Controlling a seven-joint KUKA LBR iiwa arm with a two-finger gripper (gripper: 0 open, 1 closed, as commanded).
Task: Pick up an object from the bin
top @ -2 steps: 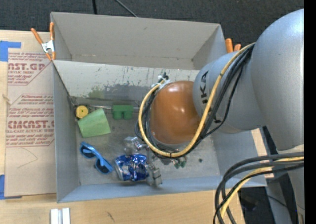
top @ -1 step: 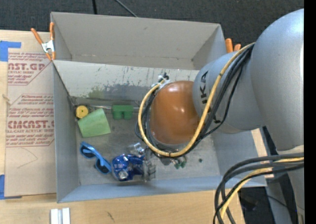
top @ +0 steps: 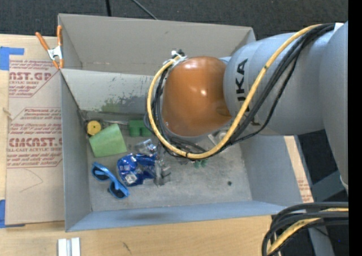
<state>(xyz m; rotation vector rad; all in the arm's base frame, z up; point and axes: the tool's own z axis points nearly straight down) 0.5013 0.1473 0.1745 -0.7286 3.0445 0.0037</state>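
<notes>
1. The grey bin [top: 169,211] has 4 sloping walls. Its loose things crowd the left half of the floor, close under the left wall and the foot of the back wall.
2. The right half of the floor [top: 226,184] is bare metal up to the right wall, which is the widest open room.
3. The arm [top: 294,91] crosses the right rim. Its orange cover [top: 195,96], looped by yellow and black cables [top: 154,119], hangs over the bin's middle, with its lower-left edge above the heap's right end.
4. The fingers sit under that cover, and whether they are spread or clenched cannot be told.
5. Nearest the cover's edge is a blue crinkled packet [top: 136,167], lying front-left of the floor's middle. A small grey piece [top: 163,173] touches its right side; I cannot tell whether it is loose or part of the robot.
6. A pair of blue sunglasses lies left of the packet and touches it, with a narrow strip of floor between it and the front wall.
7. Behind these, a light green block [top: 107,140] sits near the left wall, and a yellow round piece [top: 93,128] is just beside its back corner.
8. A smaller dark green block [top: 136,128] stands at the back wall's foot, close to the cables.
</notes>
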